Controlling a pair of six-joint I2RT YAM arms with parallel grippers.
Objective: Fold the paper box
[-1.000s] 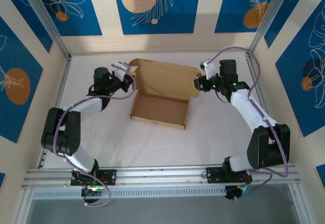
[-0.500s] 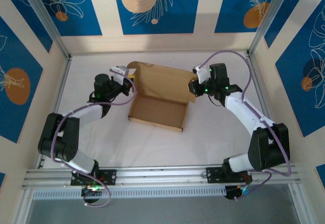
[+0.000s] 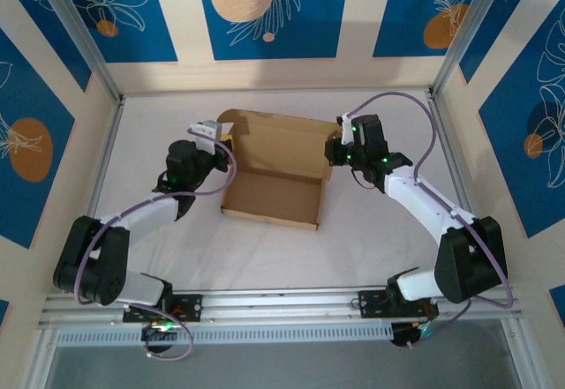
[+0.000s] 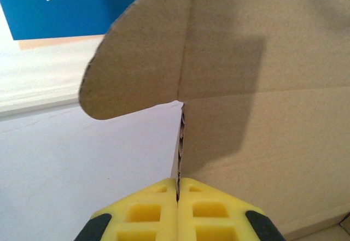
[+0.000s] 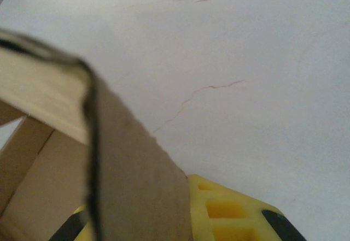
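The paper box point(image 3: 274, 190) is a brown cardboard mailer in the middle of the white table, its shallow tray open and its lid point(image 3: 282, 140) standing up at the far side. My left gripper point(image 3: 221, 138) is at the lid's left end. In the left wrist view its yellow fingers point(image 4: 142, 211) are pressed together at the left gripper point(image 4: 179, 182) on the edge of a cardboard wall point(image 4: 262, 121), below a rounded flap point(image 4: 136, 60). My right gripper point(image 3: 334, 149) is at the lid's right end, and the right gripper point(image 5: 139, 200) is shut on a brown flap point(image 5: 131, 164) that hides its left finger.
Patterned blue and cream walls and metal frame posts point(image 3: 101, 80) close in the table on three sides. An aluminium rail point(image 3: 282, 305) with both arm bases runs along the near edge. Bare white table point(image 3: 265, 257) lies in front of the box.
My right gripper has moved left onto the lid's right flap and closed on it. The left arm's elbow has moved outward, and the box has shifted slightly left.
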